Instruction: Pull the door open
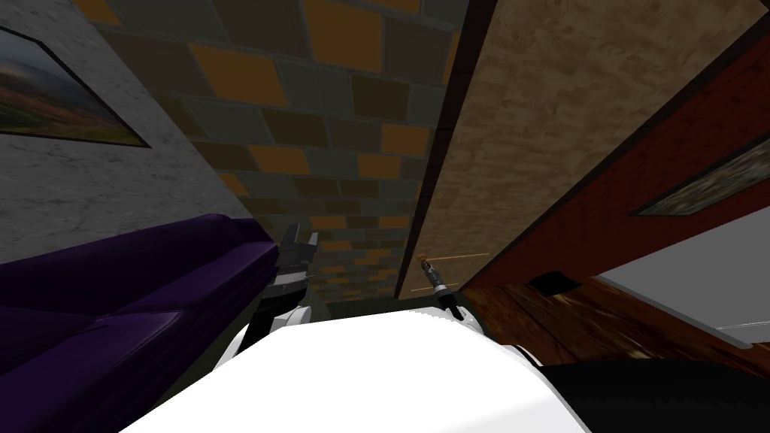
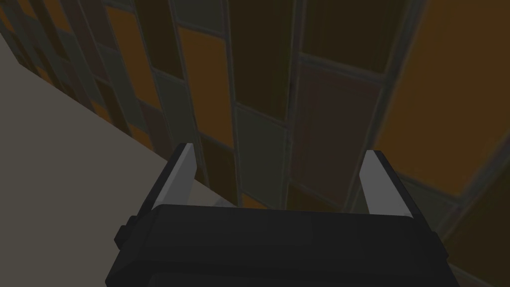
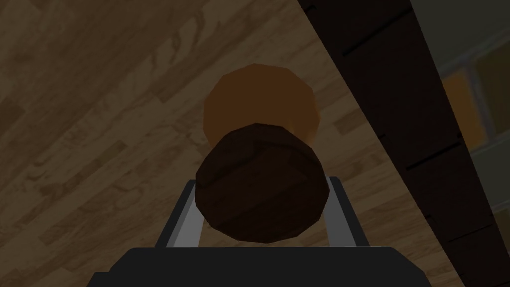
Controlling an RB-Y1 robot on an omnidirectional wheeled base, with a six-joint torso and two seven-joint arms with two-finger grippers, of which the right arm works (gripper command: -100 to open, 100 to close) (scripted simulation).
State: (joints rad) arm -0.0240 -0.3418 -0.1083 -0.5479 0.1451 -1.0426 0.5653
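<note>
R gripper clamped on dark brown faceted knob, orange collar behind, on pale wood-grain door; L gripper spread wide, empty.

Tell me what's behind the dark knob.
An orange round plate, then the wooden door. The knob hides part of the plate and any stem between them.

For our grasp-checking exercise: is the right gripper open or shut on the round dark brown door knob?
Shut: right gripper fingers press both sides of the round dark brown knob.
</note>
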